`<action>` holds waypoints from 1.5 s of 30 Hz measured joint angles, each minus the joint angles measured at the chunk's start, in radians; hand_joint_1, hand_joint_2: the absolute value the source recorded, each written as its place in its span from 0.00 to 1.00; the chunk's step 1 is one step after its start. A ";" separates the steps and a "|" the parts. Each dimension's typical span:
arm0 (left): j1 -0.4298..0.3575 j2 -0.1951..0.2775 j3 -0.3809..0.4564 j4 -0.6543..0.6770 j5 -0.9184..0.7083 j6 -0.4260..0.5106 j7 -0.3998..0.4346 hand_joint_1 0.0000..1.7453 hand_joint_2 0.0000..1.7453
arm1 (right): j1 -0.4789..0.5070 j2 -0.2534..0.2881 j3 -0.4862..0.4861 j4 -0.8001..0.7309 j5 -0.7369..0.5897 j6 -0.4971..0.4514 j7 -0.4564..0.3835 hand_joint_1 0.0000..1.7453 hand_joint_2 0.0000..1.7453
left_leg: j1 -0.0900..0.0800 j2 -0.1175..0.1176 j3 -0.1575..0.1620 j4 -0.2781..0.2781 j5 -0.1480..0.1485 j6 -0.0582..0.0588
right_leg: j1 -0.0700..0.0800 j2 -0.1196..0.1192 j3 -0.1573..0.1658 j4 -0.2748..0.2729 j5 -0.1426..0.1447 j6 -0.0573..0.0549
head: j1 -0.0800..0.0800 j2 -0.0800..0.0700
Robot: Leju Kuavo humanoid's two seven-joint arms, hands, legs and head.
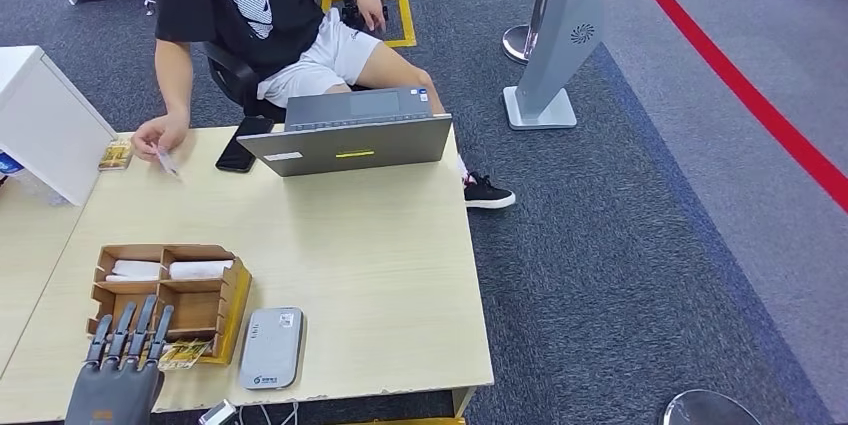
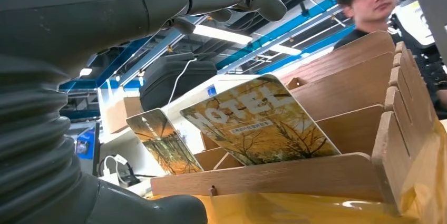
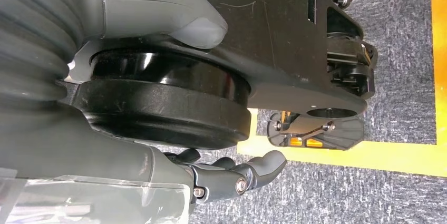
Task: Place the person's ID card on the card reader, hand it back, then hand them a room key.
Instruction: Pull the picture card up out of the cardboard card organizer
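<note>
I see my left hand [image 1: 122, 360] at the near edge of the table [image 1: 380, 275], fingers apart and stretched over the front of the wooden organiser [image 1: 168, 297], holding nothing. In the left wrist view two hotel-printed room key cards [image 2: 255, 121] lean in the organiser's front slot, just ahead of the hand; from the head view I catch one of them beside the fingertips. The grey card reader [image 1: 271, 347] lies just beside the organiser on its right. Across the table the person's hand [image 1: 160, 135] holds the ID card [image 1: 168, 163] over the far left corner, with another small card [image 1: 116, 155] lying close by. A black phone [image 1: 243, 143] and an open laptop [image 1: 348, 135] stand between the person and the middle of the table. White rolls [image 1: 170, 269] fill the organiser's back compartments. My right hand [image 3: 232, 176] hangs over carpet, fingers stretched out and open.
</note>
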 joint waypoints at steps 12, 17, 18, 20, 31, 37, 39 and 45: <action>-0.005 -0.037 0.007 0.029 -0.001 0.000 -0.025 0.00 1.00 | 0.000 -0.001 0.004 0.000 -0.004 -0.001 0.000 0.00 1.00 | 0.000 0.000 0.000 0.000 0.000 0.000 | 0.000 0.000 0.000 0.000 0.000 0.000 | 0.000 0.000; 0.007 -0.042 -0.018 0.027 -0.006 0.000 0.000 0.00 1.00 | 0.000 -0.001 0.004 0.000 -0.008 -0.001 -0.003 0.00 1.00 | 0.000 0.000 0.000 0.000 0.000 0.000 | 0.000 0.000 0.000 0.000 0.000 0.000 | 0.000 0.000; 0.009 -0.042 -0.028 0.025 -0.006 0.000 0.011 0.00 1.00 | 0.000 -0.001 0.004 0.000 -0.009 -0.002 -0.003 0.00 1.00 | 0.000 0.000 0.000 0.000 0.000 0.000 | 0.000 0.000 0.000 0.000 0.000 0.000 | 0.000 0.000; 0.015 -0.041 -0.049 0.019 -0.006 0.000 0.035 0.00 1.00 | 0.000 -0.001 0.004 0.000 -0.013 -0.004 -0.003 0.00 1.00 | 0.000 0.000 0.000 0.000 0.000 0.000 | 0.000 0.000 0.000 0.000 0.000 0.000 | 0.000 0.000; 0.023 -0.012 -0.132 -0.013 -0.007 0.001 0.092 0.00 1.00 | 0.000 -0.001 0.004 0.000 -0.024 -0.016 0.001 0.00 1.00 | 0.000 0.000 0.000 0.000 0.000 0.000 | 0.000 0.000 0.000 0.000 0.000 0.000 | 0.000 0.000; 0.023 -0.007 -0.140 -0.017 -0.007 0.001 0.092 0.00 1.00 | 0.000 -0.001 0.004 0.000 -0.024 -0.016 0.001 0.00 1.00 | 0.000 0.000 0.000 0.000 0.000 0.000 | 0.000 0.000 0.000 0.000 0.000 0.000 | 0.000 0.000; 0.024 -0.006 -0.141 -0.017 -0.007 0.001 0.092 0.29 1.00 | 0.000 -0.001 0.004 0.000 -0.024 -0.016 0.001 0.00 1.00 | 0.000 0.000 0.000 0.000 0.000 0.000 | 0.000 0.000 0.000 0.000 0.000 0.000 | 0.000 0.000; 0.024 0.001 -0.149 -0.017 -0.007 0.001 0.101 1.00 1.00 | 0.000 -0.001 0.004 0.000 -0.024 -0.015 0.000 0.00 1.00 | 0.000 0.000 0.000 0.000 0.000 0.000 | 0.000 0.000 0.000 0.000 0.000 0.000 | 0.000 0.000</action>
